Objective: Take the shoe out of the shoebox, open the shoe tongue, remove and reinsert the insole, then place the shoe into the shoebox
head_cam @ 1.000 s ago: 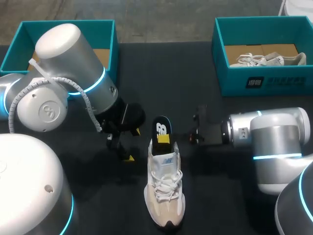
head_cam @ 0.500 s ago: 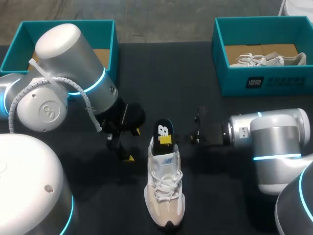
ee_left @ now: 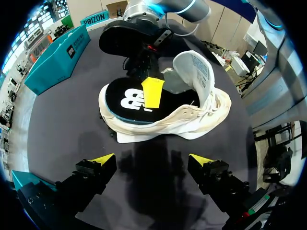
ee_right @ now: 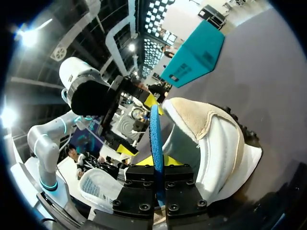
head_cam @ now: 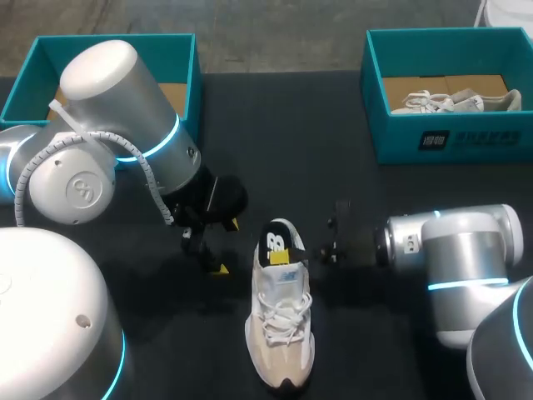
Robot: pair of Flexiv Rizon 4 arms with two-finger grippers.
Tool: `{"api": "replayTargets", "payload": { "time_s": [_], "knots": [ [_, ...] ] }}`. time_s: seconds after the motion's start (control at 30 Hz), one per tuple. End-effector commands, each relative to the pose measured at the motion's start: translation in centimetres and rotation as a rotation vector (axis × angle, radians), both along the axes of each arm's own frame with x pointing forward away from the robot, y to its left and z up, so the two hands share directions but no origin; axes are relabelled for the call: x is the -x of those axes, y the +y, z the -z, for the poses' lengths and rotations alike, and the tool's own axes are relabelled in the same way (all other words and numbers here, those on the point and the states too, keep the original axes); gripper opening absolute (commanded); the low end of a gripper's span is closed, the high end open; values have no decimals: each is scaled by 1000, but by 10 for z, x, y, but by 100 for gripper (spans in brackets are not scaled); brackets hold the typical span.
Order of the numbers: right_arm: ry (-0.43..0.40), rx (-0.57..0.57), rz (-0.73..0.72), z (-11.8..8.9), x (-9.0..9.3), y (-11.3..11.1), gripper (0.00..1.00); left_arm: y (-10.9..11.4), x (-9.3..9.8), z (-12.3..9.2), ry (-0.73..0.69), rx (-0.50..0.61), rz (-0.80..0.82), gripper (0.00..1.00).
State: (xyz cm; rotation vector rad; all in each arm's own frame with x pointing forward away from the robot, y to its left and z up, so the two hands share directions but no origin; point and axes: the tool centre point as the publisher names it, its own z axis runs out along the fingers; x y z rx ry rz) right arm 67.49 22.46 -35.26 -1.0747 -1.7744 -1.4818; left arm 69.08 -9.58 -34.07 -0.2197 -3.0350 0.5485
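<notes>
The shoe (head_cam: pixel 281 333) lies low-centre on the worktop (head_cam: pixel 275 125), its insole (head_cam: pixel 278 240) standing out of the heel — pinched by the right end effector (ee_right: pixel 157 165) — while the left end effector (ee_left: pixel 152 160) gapes released just left of it.

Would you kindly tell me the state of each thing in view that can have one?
shoe: out of the box, upright on the table.
tongue: pulled open.
insole: partly out at the shoe's heel, not seated.
right gripper: shut on the insole.
left gripper: open, empty, beside the shoe.
left shoebox: open.
right shoebox: open, holding another shoe.
</notes>
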Motion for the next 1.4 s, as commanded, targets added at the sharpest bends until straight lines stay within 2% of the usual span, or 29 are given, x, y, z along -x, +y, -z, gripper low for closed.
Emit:
{"api": "replayTargets", "payload": {
  "time_s": [0.03,0.07,0.2,0.5,0.67,0.77,0.8,0.87,1.13,1.4],
  "knots": [
    [-26,3,6,-2,4,2,9,-1,0,1,-2,-1,-1,100],
    [-36,6,5,-4,3,2,21,-1,0,1,-2,-1,-1,100],
    [-83,19,11,-13,0,2,30,-1,0,1,-2,-1,-1,100],
    [-138,53,31,-31,-7,0,31,-1,0,1,-2,-1,-1,100],
    [-136,61,33,-32,-11,-2,29,-1,0,1,-2,-1,-1,100],
    [-126,60,39,-31,-15,-4,25,-1,0,1,-2,-1,-1,100],
    [-122,61,42,-30,-16,-4,21,-1,0,1,-2,-1,-1,100],
    [-115,58,44,-28,-18,-4,0,-1,0,1,-2,-1,-1,100],
    [-61,63,56,-18,-21,-3,0,-1,0,1,-2,-1,-1,100],
    [-6,71,68,-6,-6,0,0,-1,0,1,-2,-1,-1,100]
  ]
}}
